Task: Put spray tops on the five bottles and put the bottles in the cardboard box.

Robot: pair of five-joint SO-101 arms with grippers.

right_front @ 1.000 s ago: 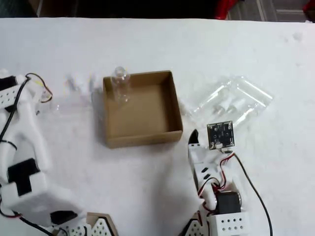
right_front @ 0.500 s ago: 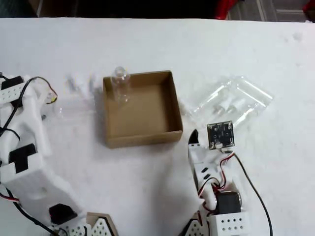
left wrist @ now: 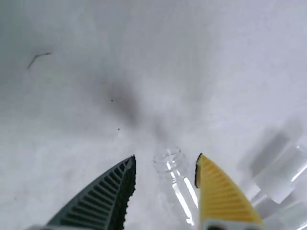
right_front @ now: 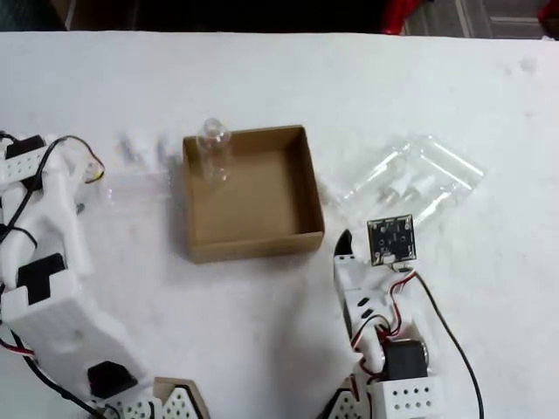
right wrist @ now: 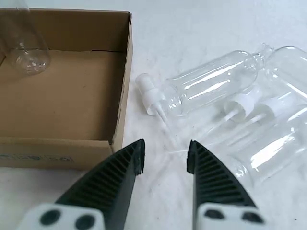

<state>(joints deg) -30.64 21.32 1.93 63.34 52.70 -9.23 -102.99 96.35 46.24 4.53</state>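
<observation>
Watching my left gripper (left wrist: 165, 159), I see it has advanced since a second ago, jaws spread around a clear plastic bottle (left wrist: 181, 189) lying flat; my right gripper (right wrist: 165, 146) hangs open, unmoved, beside the brown cardboard box (right wrist: 125, 72).

One cardboard box (right_front: 253, 245) is sitting on the table. Five clear bottles are showing in all. One upright bottle (right_front: 212, 150) is standing in the box's eleven o'clock corner. One lone bottle (left wrist: 176, 184) is lying out at the box's nine o'clock. Three heaped bottles (right wrist: 211, 82), as far as can be told, are lying at its three o'clock. Three white spray tops (right wrist: 147, 97) are lying among that heap, and two faint pieces (right_front: 131, 148), possibly more tops, are lying at ten o'clock.
</observation>
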